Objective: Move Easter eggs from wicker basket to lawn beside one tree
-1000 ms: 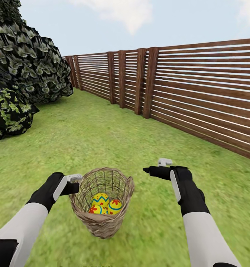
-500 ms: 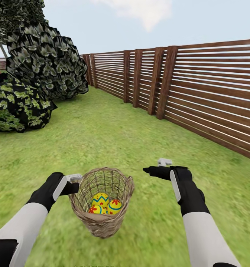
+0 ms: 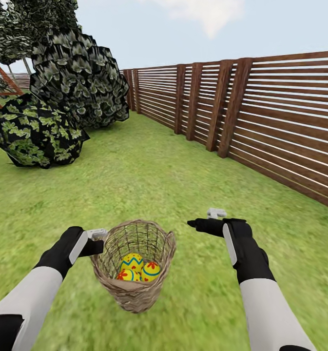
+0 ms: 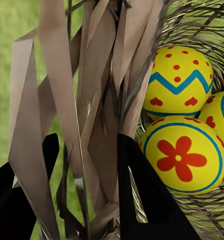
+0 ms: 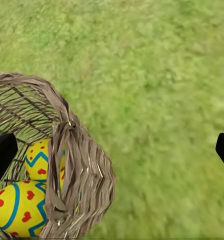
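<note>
The three Easter eggs (image 3: 137, 269) are seen lying together at the bottom of the wicker basket (image 3: 134, 265), which is held just above the lawn (image 3: 149, 180). The basket's rim is pinched by the left pincer (image 3: 99, 241), one finger inside the weave and one outside. The right pincer (image 3: 195, 224) is held spread and empty beside the basket, apart from it. The eggs are judged light, hard and smooth, so they are best taken across the middle. The loose wicker is judged flexible and likely to tilt. Bushes (image 3: 42, 131), a tree (image 3: 17, 29) and a slatted fence (image 3: 261, 112) are seen beyond.
</note>
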Robot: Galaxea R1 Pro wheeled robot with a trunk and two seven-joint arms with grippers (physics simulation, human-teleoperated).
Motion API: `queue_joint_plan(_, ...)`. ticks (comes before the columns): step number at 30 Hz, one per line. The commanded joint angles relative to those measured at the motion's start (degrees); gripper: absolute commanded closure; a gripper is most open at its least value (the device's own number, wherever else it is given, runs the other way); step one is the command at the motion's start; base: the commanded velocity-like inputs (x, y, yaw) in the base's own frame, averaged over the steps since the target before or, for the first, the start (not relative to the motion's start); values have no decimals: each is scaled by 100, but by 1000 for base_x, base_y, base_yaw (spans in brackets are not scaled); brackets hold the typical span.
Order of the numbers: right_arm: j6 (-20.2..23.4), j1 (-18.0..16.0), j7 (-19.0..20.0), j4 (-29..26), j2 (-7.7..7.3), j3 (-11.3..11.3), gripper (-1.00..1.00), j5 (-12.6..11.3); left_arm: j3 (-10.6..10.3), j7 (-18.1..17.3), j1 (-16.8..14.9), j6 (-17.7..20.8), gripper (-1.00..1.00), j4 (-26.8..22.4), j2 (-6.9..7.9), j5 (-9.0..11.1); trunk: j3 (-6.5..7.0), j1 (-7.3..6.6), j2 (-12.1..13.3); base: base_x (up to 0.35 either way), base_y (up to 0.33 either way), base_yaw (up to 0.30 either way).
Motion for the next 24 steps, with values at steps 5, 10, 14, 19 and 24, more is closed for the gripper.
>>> queue_joint_plan(5,15,-4,47,-45,31,-14,-100,30,-7,57,-3,19,100,-8,11,86,-1,-1,-3,0,0,109)
queue_joint_plan(10,15,-4,45,-19,26,-14,-100,41,-7,57,-3,19,100,-8,13,86,-1,-1,-3,0,0,291)
queue_joint_plan(14,15,-4,45,-19,25,-14,-100,41,-7,57,-3,19,100,-10,13,86,-1,-1,-3,0,0,293)
queue_joint_plan(19,15,-4,45,-12,25,-14,-100,41,-5,57,-3,19,100,-10,13,86,-1,-1,-3,0,0,294)
queue_joint_plan(24,-8,-4,45,-10,25,-14,-100,41,-7,51,-3,21,100,-15,77,86,-1,-1,-3,0,0,294)
